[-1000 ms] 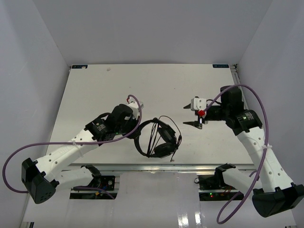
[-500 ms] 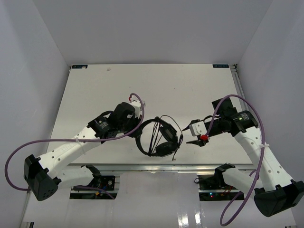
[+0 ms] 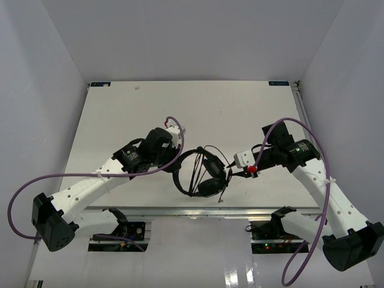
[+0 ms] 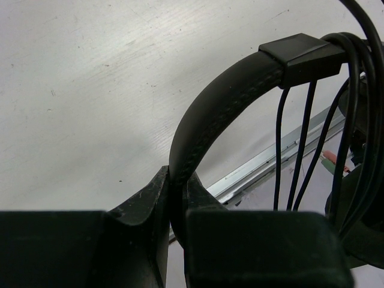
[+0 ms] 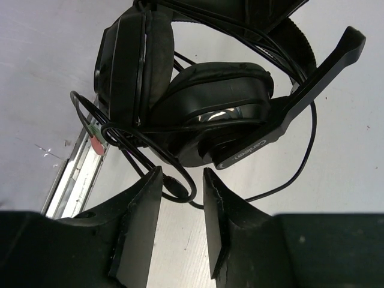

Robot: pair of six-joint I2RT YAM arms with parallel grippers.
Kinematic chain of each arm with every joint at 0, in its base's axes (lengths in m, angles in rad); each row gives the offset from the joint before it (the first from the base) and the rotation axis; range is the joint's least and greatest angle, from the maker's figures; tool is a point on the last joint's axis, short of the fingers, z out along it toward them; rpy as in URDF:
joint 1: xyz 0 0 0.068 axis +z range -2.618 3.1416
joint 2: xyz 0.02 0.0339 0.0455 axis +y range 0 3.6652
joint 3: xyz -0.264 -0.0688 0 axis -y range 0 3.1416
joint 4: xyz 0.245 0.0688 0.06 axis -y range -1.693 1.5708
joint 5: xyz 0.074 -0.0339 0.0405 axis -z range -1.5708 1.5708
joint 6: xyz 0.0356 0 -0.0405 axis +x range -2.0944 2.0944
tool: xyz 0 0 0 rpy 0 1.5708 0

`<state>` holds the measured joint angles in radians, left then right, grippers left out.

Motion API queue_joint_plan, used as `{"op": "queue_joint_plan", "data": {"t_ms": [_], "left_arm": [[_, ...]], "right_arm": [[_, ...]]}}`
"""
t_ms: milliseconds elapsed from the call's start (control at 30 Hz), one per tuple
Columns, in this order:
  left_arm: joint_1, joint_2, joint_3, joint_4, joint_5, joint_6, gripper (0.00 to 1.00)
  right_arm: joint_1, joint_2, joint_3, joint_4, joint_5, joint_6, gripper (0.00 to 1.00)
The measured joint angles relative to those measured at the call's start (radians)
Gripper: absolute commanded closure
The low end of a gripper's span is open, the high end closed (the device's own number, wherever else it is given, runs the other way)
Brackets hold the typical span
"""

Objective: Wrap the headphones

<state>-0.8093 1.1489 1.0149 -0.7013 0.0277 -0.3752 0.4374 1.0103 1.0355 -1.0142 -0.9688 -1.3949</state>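
Observation:
The black headphones [image 3: 201,173] are held up in the air over the table's front part with the cord wound around them. My left gripper [image 3: 176,163] is shut on the thin headband [image 4: 210,108], which rises out of the jaws; several cord strands [image 4: 298,150] hang across the arch. My right gripper [image 3: 230,174] is open, right beside the ear cups [image 5: 204,114]. A loop of the dark cord [image 5: 180,185] lies between its fingers [image 5: 146,204], which are apart and not pinching it. The small pink and green plugs [image 5: 93,139] show at the left of the cups. A mic boom [image 5: 318,75] sticks out to the right.
The table's front edge with a metal rail [image 3: 198,209] runs just below the headphones; it also shows in the right wrist view [image 5: 69,174]. Purple robot cables [image 3: 90,177] loop off both arms. White walls enclose the table.
My right gripper has come down and toward the table's front edge, from the open table to the headphones' cups, with the cord loop now between its fingers. My left gripper holds the headband and has shifted slightly.

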Motion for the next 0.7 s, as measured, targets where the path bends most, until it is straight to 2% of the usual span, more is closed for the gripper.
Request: {"op": "queue_joint_plan", "data": {"t_ms": [133,233,300,400,433,700], "left_arm": [[0.000,0.006,0.000,0.000,-0.001,0.001,1.00],[0.000,0.006,0.000,0.000,-0.003,0.000,1.00],[0.000,0.006,0.000,-0.001,-0.009,-0.001,1.00],[0.000,0.006,0.000,-0.001,-0.023,-0.007,1.00],[0.000,0.006,0.000,-0.001,-0.027,-0.009,1.00],[0.002,-0.005,0.000,-0.001,-0.037,-0.022,1.00]], "right_arm": [[0.002,-0.004,0.001,-0.010,0.000,-0.016,0.83],[0.002,-0.014,0.005,-0.034,0.002,-0.041,0.84],[0.002,-0.027,0.013,-0.058,0.006,-0.061,0.78],[0.002,-0.058,0.024,-0.084,0.015,-0.084,0.52],[0.002,-0.068,0.027,-0.090,0.019,-0.092,0.49],[0.002,-0.133,0.034,-0.045,0.075,-0.045,0.44]]}}
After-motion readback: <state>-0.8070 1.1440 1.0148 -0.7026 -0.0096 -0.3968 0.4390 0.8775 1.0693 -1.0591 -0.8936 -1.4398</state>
